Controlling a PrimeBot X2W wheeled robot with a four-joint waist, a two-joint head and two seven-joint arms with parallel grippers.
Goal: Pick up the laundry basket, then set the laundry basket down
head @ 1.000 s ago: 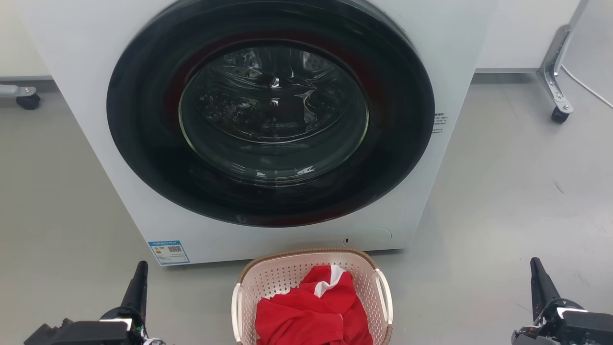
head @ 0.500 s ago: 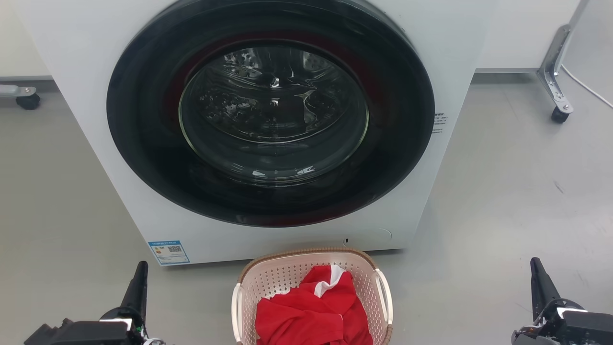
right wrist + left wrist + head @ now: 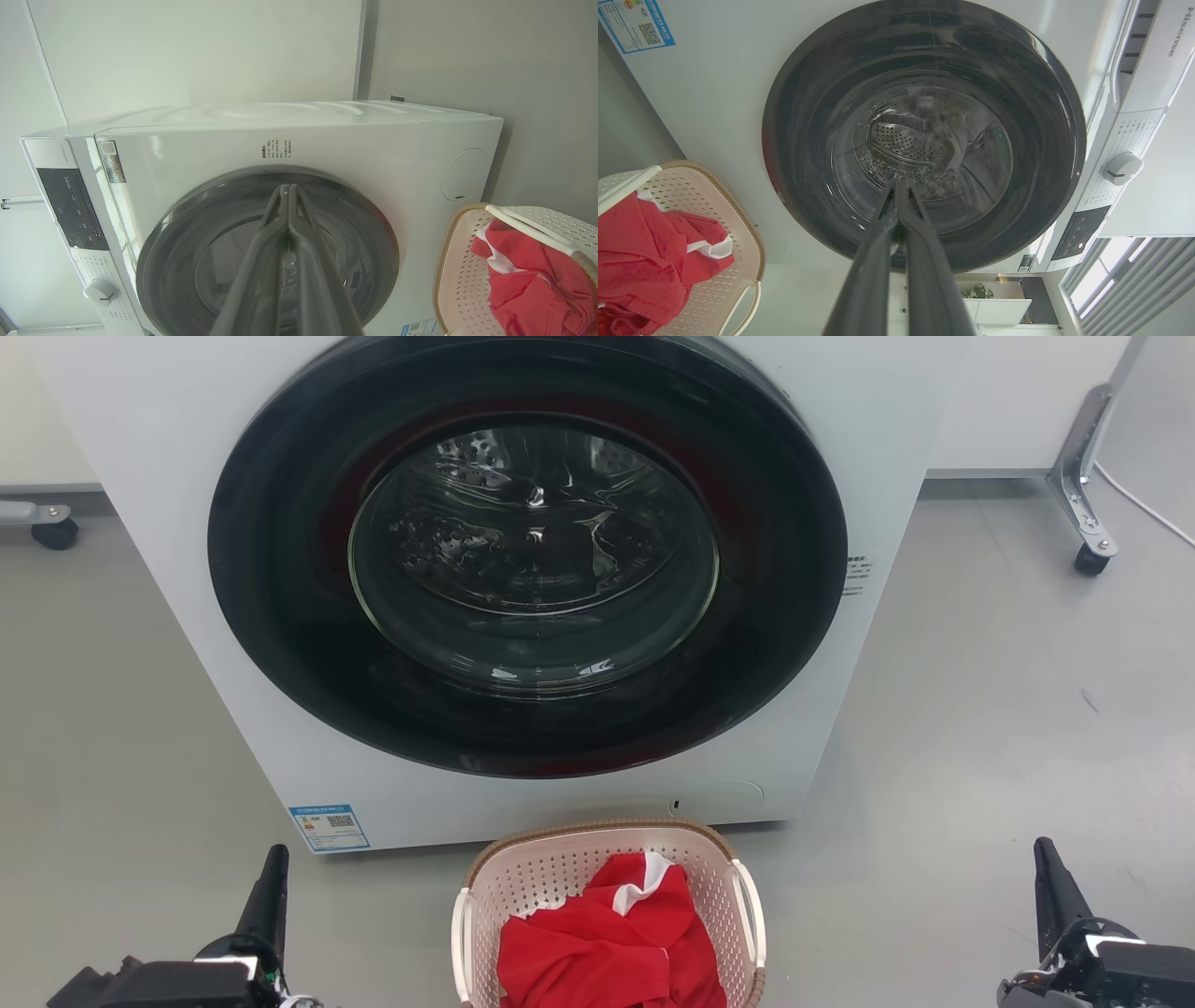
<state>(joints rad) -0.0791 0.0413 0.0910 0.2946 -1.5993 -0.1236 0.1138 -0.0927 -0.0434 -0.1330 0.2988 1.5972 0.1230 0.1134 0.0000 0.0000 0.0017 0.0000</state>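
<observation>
The laundry basket [image 3: 560, 873] stands on the floor just in front of the washer, pale pink-cream and perforated, with a brown woven rim and white side handles. A red garment with white trim [image 3: 607, 943] lies in it. It also shows at the lower left as the laundry basket [image 3: 717, 275] and at the lower right as the laundry basket [image 3: 460, 280]. My left gripper [image 3: 274, 863] hangs well to the basket's left, shut and holding nothing, its tips [image 3: 899, 184] pressed together. My right gripper [image 3: 1044, 854] hangs far to the basket's right, also shut and free [image 3: 286, 189].
A white front-loading washer [image 3: 168, 476] with a shut dark round door [image 3: 527, 555] stands right behind the basket. A metal frame leg with a caster [image 3: 1088, 555] stands at the back right, another caster [image 3: 54, 532] at the back left. Grey floor [image 3: 980, 728] spreads on both sides.
</observation>
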